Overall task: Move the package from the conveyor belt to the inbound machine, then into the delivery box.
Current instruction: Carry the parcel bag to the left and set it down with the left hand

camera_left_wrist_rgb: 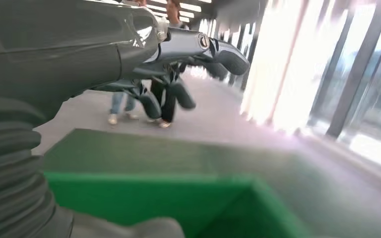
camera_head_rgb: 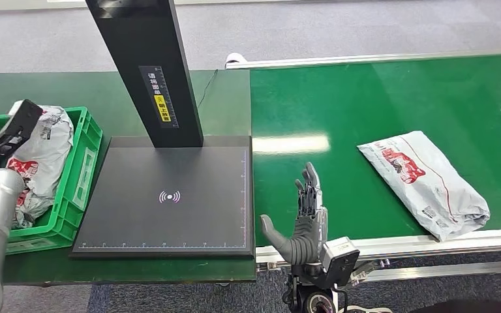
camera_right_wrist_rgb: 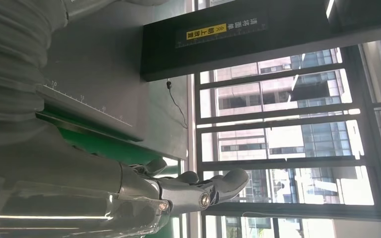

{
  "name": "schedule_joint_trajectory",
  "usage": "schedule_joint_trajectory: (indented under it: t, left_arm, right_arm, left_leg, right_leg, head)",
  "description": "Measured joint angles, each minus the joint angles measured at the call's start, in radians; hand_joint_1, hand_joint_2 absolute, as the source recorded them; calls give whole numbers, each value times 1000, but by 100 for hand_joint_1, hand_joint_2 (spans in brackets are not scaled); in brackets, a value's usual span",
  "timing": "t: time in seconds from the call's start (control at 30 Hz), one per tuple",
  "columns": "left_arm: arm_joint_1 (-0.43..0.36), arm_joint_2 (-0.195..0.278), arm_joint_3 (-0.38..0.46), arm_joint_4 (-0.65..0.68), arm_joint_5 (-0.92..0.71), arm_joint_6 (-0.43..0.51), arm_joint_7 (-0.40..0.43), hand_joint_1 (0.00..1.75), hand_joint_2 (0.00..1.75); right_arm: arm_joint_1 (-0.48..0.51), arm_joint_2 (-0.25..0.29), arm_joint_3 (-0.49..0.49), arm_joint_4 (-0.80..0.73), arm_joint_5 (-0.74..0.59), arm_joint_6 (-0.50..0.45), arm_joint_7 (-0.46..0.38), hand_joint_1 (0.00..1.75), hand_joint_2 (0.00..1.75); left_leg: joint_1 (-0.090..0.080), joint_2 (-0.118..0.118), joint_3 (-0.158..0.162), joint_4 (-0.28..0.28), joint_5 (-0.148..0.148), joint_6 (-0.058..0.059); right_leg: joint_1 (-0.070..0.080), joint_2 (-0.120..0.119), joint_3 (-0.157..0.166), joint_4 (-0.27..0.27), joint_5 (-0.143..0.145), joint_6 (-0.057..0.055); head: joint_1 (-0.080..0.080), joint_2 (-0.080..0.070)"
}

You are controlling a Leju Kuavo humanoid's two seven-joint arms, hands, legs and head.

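Raised at the belt's near edge, the right hand (camera_head_rgb: pixel 308 218) stands upright with fingers spread and holds nothing, apparently readied for a reach. Its target, a grey plastic mailer package with red print (camera_head_rgb: pixel 425 182), lies flat on the green conveyor belt (camera_head_rgb: pixel 339 104), off to that hand's right and apart from it. Over the green plastic crate (camera_head_rgb: pixel 78 176) of bagged parcels, the left hand (camera_head_rgb: pixel 10 137) hovers with fingers loosely apart, holding nothing.

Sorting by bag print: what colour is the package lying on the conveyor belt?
White-grey with a red printed logo; the package shows best in the head view.
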Motion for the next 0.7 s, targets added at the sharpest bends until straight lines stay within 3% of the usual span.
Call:
schedule_joint_trajectory:
  t: [0.17,0.33,0.4,0.5,0.7]
  left_arm:
    - [28,12,97,-66,135,245,-253,0,175]
    - [118,-17,204,-225,351,271,-553,0,175]
    - [185,-59,217,-324,508,235,-656,0,175]
    - [344,-153,170,-512,739,107,-700,0,175]
    - [728,-351,-111,-839,1083,-225,-767,0,175]
  right_arm:
    - [-3,0,7,2,-17,-23,0,0,175]
    - [-11,0,12,10,-34,-48,-8,0,175]
    - [-14,0,13,13,-40,-60,-13,0,175]
    - [-14,0,11,15,-40,-71,-20,0,175]
    - [-8,0,-8,14,-12,-69,-22,0,175]
  left_leg:
    - [0,1,0,0,0,0]
    - [0,1,0,0,0,0]
    - [-2,1,1,0,0,0]
    - [-3,1,1,0,-1,1]
    - [-4,2,1,0,-5,5]
  right_leg:
    - [0,1,0,0,0,0]
    - [0,0,0,-1,0,0]
    - [-1,0,0,-1,0,0]
    - [-2,0,0,-2,0,0]
    - [-3,1,1,-4,-1,2]
  head:
    - [0,0]
    - [0,0]
    - [0,0]
    - [0,0]
    - [0,0]
